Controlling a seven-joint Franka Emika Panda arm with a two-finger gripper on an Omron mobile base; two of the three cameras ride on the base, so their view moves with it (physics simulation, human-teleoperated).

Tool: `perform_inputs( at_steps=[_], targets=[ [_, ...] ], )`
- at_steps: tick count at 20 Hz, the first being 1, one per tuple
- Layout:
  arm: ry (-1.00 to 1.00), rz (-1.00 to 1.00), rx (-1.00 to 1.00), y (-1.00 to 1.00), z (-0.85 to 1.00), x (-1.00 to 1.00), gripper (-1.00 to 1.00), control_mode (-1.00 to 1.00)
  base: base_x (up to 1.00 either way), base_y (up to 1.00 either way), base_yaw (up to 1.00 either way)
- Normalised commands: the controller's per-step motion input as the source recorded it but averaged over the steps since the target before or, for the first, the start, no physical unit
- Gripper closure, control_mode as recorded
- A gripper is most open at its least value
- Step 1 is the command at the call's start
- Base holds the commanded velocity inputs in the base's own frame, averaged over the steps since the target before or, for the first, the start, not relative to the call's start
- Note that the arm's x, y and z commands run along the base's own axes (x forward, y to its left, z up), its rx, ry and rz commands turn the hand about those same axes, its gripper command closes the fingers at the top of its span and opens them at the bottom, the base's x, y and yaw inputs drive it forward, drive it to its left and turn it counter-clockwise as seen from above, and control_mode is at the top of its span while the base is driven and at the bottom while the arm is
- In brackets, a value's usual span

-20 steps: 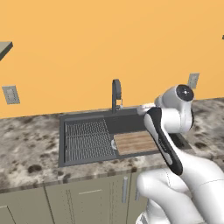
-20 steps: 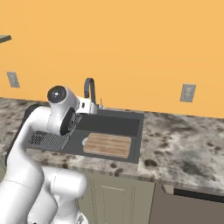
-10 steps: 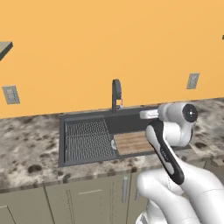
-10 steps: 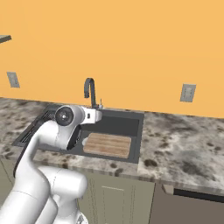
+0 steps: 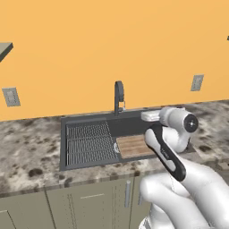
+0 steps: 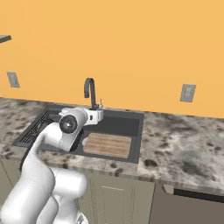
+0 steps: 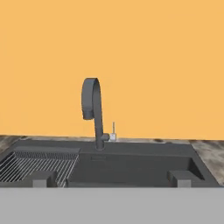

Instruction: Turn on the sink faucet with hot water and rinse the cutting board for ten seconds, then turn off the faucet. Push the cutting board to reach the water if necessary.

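The sink faucet (image 7: 94, 111) rises dark and arched at the back of the sink (image 7: 131, 168), its small lever handle (image 7: 113, 131) just to its right; no water runs from the spout. My gripper (image 7: 111, 179) is open, its fingertips (image 7: 41, 178) wide apart, level with the basin and facing the faucet from some way off. From the base, the gripper (image 5: 145, 116) hangs over the sink (image 5: 64, 147), right of the faucet (image 5: 118, 96). The cutting board (image 5: 132, 146) lies flat in the basin's right half, partly behind my arm. The right base view has the cutting board (image 6: 107, 145) unobstructed, with the faucet (image 6: 90, 92) behind it.
A ridged dark drying rack (image 5: 88, 143) fills the sink's left half. Speckled granite counter (image 6: 183, 144) runs on both sides, backed by an orange wall with outlets (image 5: 10, 96) (image 6: 187, 92). Grey cabinet doors sit below the counter.
My arm has dropped and swung forward, carrying the hand lower over the sink toward the faucet. The jaws stay wide. Board and faucet have not moved.
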Motion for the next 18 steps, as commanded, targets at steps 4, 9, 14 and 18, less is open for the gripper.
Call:
perform_inputs(
  at_steps=[4, 9, 14, 18],
  targets=[
    [-0.04, 0.0, 0.01, 0.0, 0.0, 0.32, -1.0, -1.0, 0.0, 0.0, 0.0],
    [-0.02, 0.0, 0.0, 0.0, 0.0, 0.26, -1.0, -1.0, 0.0, 0.0, 0.0],
    [-0.02, 0.0, 0.0, -0.01, 0.0, 0.27, -1.0, -1.0, 0.0, 0.0, 0.0],
    [-0.02, 0.0, 0.0, -0.02, 0.0, 0.32, -1.0, -1.0, 0.0, 0.0, 0.0]
  ],
)
